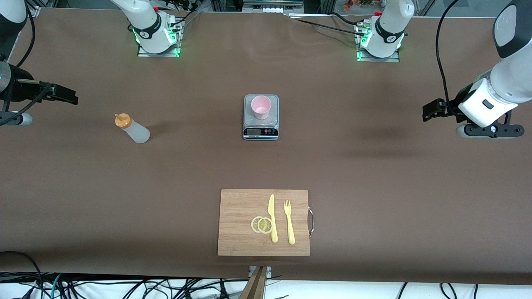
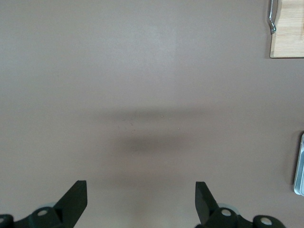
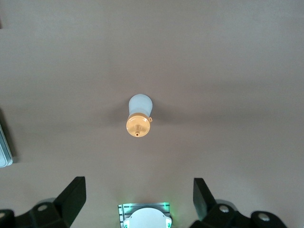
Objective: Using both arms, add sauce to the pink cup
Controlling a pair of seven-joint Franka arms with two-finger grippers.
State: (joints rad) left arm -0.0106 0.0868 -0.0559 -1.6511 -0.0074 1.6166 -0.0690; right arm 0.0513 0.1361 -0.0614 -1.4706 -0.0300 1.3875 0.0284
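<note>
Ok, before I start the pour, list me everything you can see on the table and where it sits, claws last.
sauce bottle: one, whitish with orange cap, standing on the table toward the right arm's end
pink cup: one, pale pink, upright on the scale
scale: one, grey, mid-table between the two arm bases' lines
cutting board: one, light wood, nearer the front camera than the scale
lemon slices: two, yellow, overlapping on the board
knife: one, yellow, on the board beside the slices
fork: one, yellow, on the board beside the knife
right claw: open, empty, up over the table near the bottle
left claw: open, empty, over bare table at its own end
</note>
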